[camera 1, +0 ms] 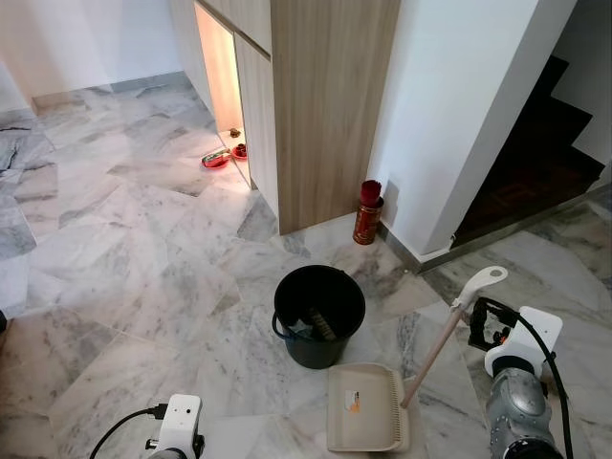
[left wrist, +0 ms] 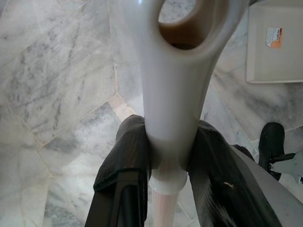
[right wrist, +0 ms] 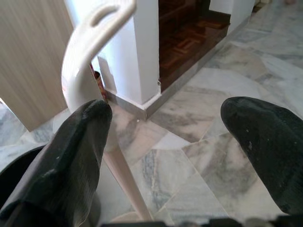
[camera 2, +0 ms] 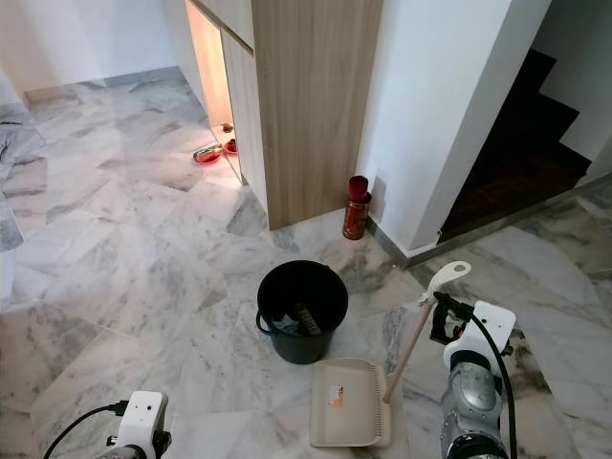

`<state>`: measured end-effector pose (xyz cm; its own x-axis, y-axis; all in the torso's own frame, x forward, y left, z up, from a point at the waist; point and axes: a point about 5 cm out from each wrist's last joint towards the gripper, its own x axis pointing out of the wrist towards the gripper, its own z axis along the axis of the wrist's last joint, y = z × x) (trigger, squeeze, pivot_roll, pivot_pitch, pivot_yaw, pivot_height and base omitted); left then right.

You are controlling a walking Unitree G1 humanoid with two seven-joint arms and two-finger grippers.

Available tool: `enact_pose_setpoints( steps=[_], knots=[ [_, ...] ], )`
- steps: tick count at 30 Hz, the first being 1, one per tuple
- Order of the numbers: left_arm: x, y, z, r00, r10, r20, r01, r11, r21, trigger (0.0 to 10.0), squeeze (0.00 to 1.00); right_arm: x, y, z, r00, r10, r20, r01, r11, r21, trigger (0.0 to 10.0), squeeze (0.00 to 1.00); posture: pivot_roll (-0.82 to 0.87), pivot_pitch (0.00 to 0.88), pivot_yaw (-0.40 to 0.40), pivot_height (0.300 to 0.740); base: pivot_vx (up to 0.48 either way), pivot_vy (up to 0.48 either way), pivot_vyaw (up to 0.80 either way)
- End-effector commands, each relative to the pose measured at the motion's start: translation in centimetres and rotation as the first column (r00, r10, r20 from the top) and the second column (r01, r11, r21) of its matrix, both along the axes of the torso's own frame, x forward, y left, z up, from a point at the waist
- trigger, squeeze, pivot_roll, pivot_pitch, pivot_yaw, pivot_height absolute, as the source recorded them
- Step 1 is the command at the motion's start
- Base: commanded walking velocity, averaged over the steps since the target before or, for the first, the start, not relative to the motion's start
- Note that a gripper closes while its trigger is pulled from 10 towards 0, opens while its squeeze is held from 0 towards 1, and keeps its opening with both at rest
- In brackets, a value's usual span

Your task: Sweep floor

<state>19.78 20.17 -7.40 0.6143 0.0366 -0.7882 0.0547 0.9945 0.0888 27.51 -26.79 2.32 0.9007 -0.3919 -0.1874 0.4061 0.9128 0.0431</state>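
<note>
Right now I am clamping the left tool (left wrist: pixel 165 165) on a white handle (left wrist: pixel 173 94) while spreading the right tool (right wrist: pixel 165 142) beside the dustpan handle (camera 1: pixel 449 330), readying both for sweeping.

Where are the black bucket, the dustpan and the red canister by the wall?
black bucket (camera 1: pixel 290 296): left eye view, on its rim.
dustpan (camera 1: pixel 361 421): left eye view, on the flat tray.
red canister (camera 1: pixel 367 221): left eye view, on its body.

A home hallway: marble floor (camera 1: pixel 115 249), wooden cabinet (camera 1: pixel 325 105), pet bowls (camera 1: pixel 216 159), dark staircase (camera 1: pixel 545 153) beside a white wall (camera 1: pixel 449 115)
</note>
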Motion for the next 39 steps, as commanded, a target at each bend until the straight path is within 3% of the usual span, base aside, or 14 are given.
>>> enact_pose_setpoints(
  steps=[1, 16, 21, 29, 31, 39],
  knots=[
    [0.0, 0.6, 0.1, 1.000, -0.009, -0.003, 0.009, 1.000, 0.024, 10.0, 0.00, 0.3, -0.7, 0.9, 0.999, -0.026, 0.040, 0.027, 1.000, -0.011, 10.0, 0.00, 0.01, 0.000, 0.006, 0.740, 0.000, 0.000, 0.00],
    [0.0, 0.6, 0.1, 1.000, -0.009, 0.001, 0.009, 1.000, 0.017, 10.0, 0.00, 0.8, -2.8, 3.1, 0.974, -0.181, 0.134, 0.188, 0.981, -0.044, 10.0, 0.00, 0.01, 0.000, 0.008, 0.740, 0.000, 0.000, 0.00],
    [0.0, 0.6, 0.1, 1.000, -0.009, 0.002, 0.009, 1.000, 0.016, 10.0, 0.00, 2.0, -1.8, 4.0, 0.971, -0.124, 0.206, 0.117, 0.992, 0.044, 10.0, 0.00, 0.01, 0.000, 0.011, 0.740, 0.000, 0.000, 0.00],
    [0.0, 0.7, 0.2, 1.000, -0.007, 0.005, 0.007, 1.000, 0.014, 10.0, 0.00, 2.9, -0.7, 4.9, 0.963, -0.067, 0.261, 0.054, 0.997, 0.054, 10.0, 0.00, 0.02, 0.000, 0.012, 0.740, 0.000, 0.000, 0.00],
    [0.1, 0.7, 0.2, 1.000, -0.007, 0.006, 0.007, 1.000, 0.013, 10.0, 0.00, 3.3, -0.2, 5.1, 0.959, -0.014, 0.284, -0.006, 0.998, 0.067, 10.0, 0.00, 0.01, 0.000, 0.012, 0.740, 0.000, 0.000, 0.00],
    [0.1, 0.6, 0.2, 1.000, -0.006, 0.009, 0.006, 1.000, 0.007, 10.0, 0.00, 3.6, 0.8, 5.2, 0.953, 0.075, 0.292, -0.097, 0.993, 0.061, 10.0, 0.00, 0.02, 0.000, 0.014, 0.740, 0.000, 0.000, 0.00]
  ],
)
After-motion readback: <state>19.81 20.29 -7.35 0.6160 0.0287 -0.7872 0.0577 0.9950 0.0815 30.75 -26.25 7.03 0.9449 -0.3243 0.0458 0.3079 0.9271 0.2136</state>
